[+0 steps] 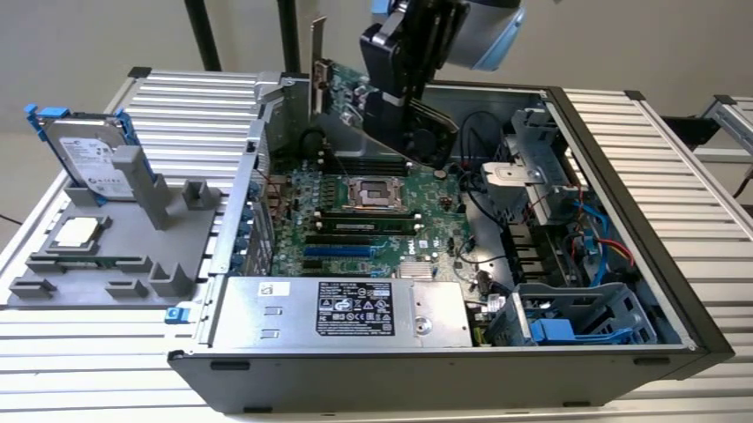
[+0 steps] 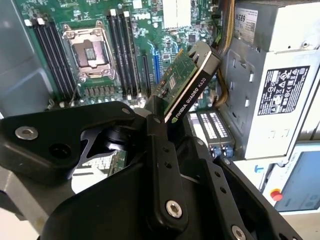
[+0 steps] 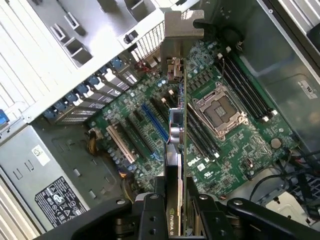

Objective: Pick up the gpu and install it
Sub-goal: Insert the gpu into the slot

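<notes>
Going from the exterior view's left: grey tray w/ the hard drive standing in it, well apart from the action. Next is the open case, mobo lying flat inside.

Over the far end of the mobo hangs the gripper, clamped on the gpu. Jaws are narrow, pinching the card's flat faces, so def holding it. Card's up clear of the board, not seated in anything.

Its long axis runs out away from the gripper, w/ the silver bracket at the far tip, by the case's rear wall. In the second wrist view the gpu sticks out past the fingers at a tilt, green one face, black the other.

First wrist view is edge-on. The blue slot sits on the mobo below and just beside the card, and imo the card's edge looks skewed to it, not lined up.

Exterior view's right: drive cage, nothing touching it.
</notes>
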